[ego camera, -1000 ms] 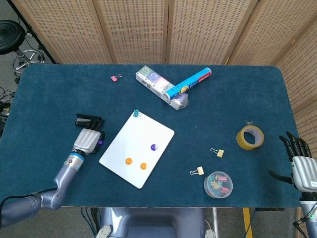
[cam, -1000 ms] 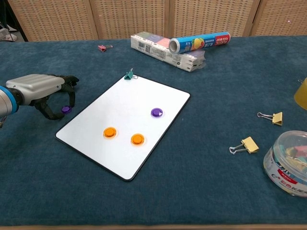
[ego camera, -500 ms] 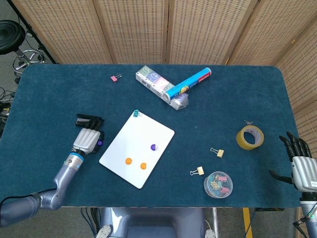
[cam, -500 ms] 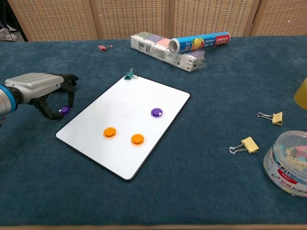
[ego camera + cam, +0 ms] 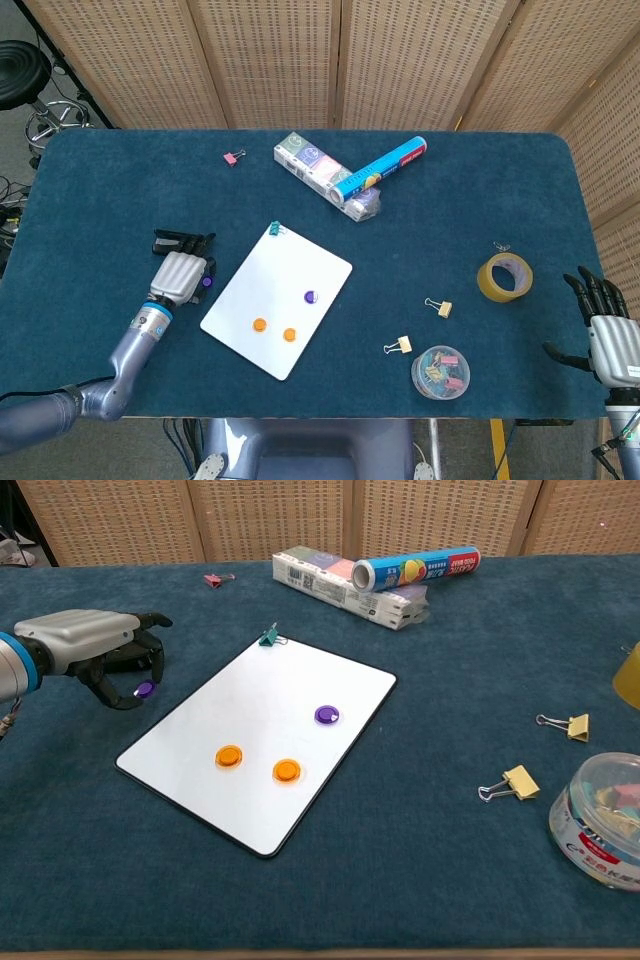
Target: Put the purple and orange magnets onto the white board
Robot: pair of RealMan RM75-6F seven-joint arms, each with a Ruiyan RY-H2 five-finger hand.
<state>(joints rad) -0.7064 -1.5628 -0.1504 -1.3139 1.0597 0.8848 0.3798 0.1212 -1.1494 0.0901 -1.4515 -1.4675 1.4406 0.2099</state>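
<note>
Your left hand (image 5: 95, 650) is pinching a purple magnet (image 5: 145, 689) at the white board's (image 5: 262, 742) nine o'clock edge. Your right hand (image 5: 608, 325) is resting with fingers spread, holding nothing.

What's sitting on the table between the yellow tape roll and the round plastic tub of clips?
One yellow binder clip lies roughly between the tape roll and the tub of clips, a little to the left of the line; otherwise bare blue cloth. The head view shows it.
</note>
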